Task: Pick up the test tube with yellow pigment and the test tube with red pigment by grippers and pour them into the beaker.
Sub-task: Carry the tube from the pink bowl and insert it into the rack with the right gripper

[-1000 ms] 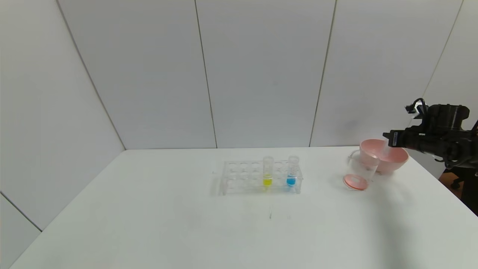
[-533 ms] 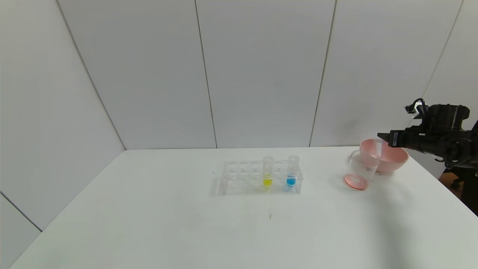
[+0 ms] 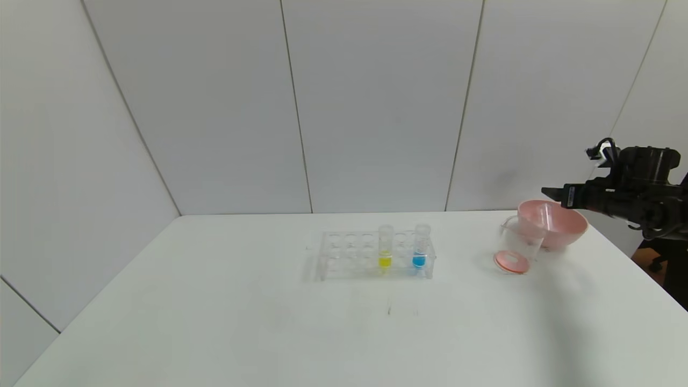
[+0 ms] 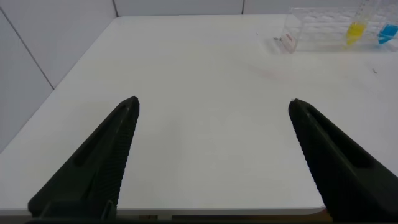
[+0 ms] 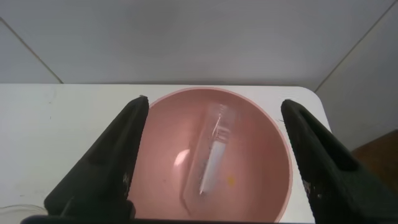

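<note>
The test tube with yellow pigment (image 3: 385, 248) stands in a clear rack (image 3: 349, 253) at the table's middle; it also shows in the left wrist view (image 4: 355, 29). A clear tube (image 5: 212, 155) with no red liquid showing lies slanted in the pink bowl (image 5: 264, 168). In the head view this tube (image 3: 544, 215) leans inside the bowl (image 3: 567, 226). The beaker (image 3: 517, 244) stands just left of the bowl with red liquid at its bottom. My right gripper (image 3: 546, 192) hovers open and empty above the bowl (image 5: 214, 102). My left gripper (image 4: 212, 101) is open and empty over the table's near edge.
A tube with blue liquid (image 3: 420, 248) stands in the rack to the right of the yellow one. The table's back edge runs close behind the bowl. A white wall stands behind the table.
The clear tube left my right gripper and came to rest slanted in the pink bowl. My right gripper rose slightly. The left arm has not moved.
</note>
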